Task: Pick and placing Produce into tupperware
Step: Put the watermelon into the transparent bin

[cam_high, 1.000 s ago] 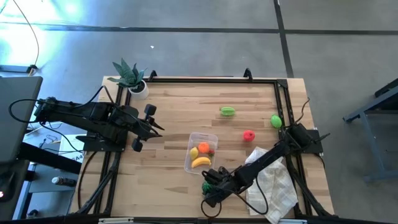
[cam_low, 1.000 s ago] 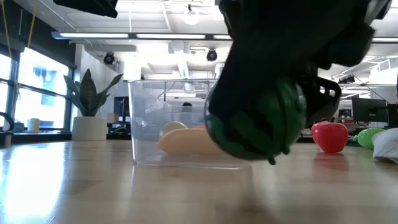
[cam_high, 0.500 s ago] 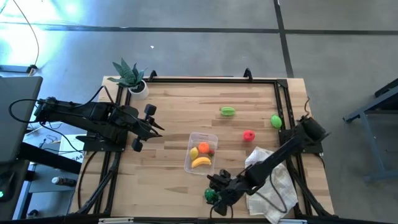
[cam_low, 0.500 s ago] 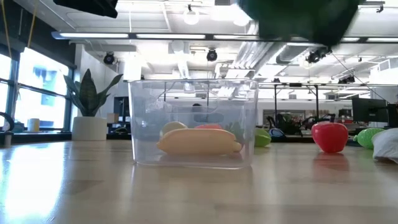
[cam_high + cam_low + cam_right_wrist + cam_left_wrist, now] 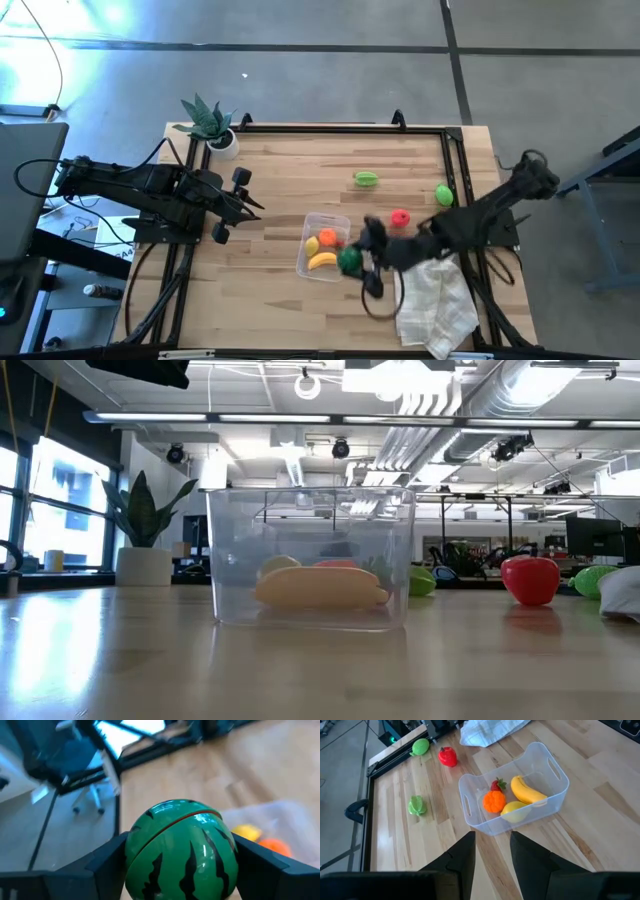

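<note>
My right gripper (image 5: 353,262) is shut on the striped green watermelon (image 5: 348,260) and hovers at the near right corner of the clear tupperware (image 5: 323,246). A banana (image 5: 527,790), a lemon (image 5: 515,810), an orange (image 5: 494,801) and a small red fruit (image 5: 496,785) lie inside the tub. On the bare wood beyond it rest a red piece (image 5: 400,217) and two green pieces (image 5: 366,179) (image 5: 444,195). My left gripper (image 5: 492,855) waits slightly open to the left of the tub. The low view shows part of my left gripper but not my right. My right gripper pinches the watermelon (image 5: 180,855) between its two fingers (image 5: 107,862), one on each opposite side of the ball. The fingers reach in from the table's right. The watermelon is lifted clear of the table.
A white checked cloth (image 5: 435,300) lies crumpled at the near right, under the right arm. A spiky potted plant (image 5: 210,122) stands at the far left corner. A black frame (image 5: 340,127) runs round the table's edges.
My right gripper has carried the watermelon up from the table near the near edge and then toward the far side and right, ending beside the tub. In the low view it has risen out of the picture. The tub and its contents have stayed put.
</note>
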Available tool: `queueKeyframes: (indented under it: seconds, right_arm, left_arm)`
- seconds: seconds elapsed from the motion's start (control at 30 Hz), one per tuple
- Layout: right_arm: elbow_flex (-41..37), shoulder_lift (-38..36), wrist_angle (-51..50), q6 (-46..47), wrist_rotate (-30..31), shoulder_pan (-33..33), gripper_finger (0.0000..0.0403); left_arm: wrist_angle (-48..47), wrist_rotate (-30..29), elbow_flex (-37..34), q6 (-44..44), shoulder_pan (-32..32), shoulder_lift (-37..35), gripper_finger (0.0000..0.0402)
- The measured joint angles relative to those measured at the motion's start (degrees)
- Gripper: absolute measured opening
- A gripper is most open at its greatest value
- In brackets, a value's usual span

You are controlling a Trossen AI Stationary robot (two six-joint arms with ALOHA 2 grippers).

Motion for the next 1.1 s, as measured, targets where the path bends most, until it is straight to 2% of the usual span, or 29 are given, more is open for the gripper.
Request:
queueKeyframes:
  seconds: [0.2,0.43,0.7,1.1]
  right_arm:
    - [0.04,-2.07,-0.65,-4.98,-4.65,-8.41,0.0281]
    - [0.02,1.08,-7.63,-5.34,-9.37,-16.40,0.0281]
    - [0.00,9.46,-7.56,-6.37,-14.91,-18.05,0.0282]
    - [-0.09,20.42,-6.65,-7.89,-17.76,-17.92,0.0282]
  left_arm:
    - [0.02,-0.02,0.00,-0.01,0.02,0.00,0.0111]
    - [0.00,-0.01,0.00,-0.01,0.02,0.00,0.0111]
    - [0.00,0.00,0.00,-0.01,0.00,0.00,0.0111]
    - [0.02,-0.01,0.00,0.00,0.02,0.00,0.0111]
